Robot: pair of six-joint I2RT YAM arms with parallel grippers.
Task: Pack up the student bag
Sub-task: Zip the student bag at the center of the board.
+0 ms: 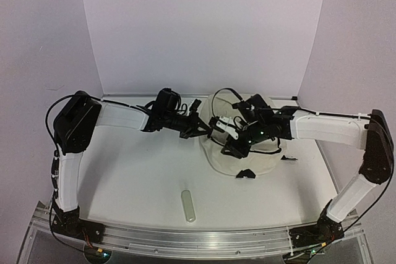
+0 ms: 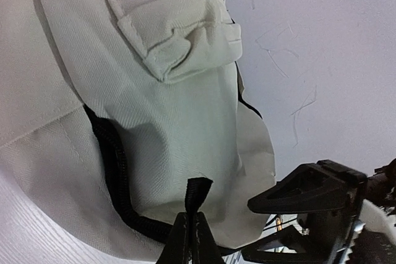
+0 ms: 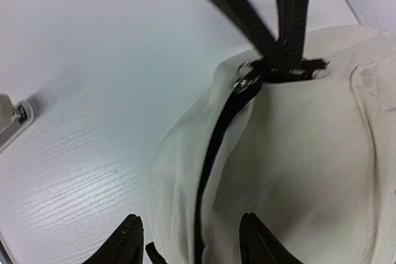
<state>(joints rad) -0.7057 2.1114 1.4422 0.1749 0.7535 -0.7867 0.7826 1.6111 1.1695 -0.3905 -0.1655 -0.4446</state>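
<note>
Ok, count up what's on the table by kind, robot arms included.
Cream backpack: 1
Small pale oblong item: 1
Robot arms: 2, the left arm and the right arm
Total: 4

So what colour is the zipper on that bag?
Black zipper, against the cream bag; clearest in the right wrist view.

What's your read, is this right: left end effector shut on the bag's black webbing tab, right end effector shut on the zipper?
Wrong: the right end effector is open, fingers either side of the black zipper on the student bag (right wrist view). The left end effector is shut on the black webbing tab.
</note>
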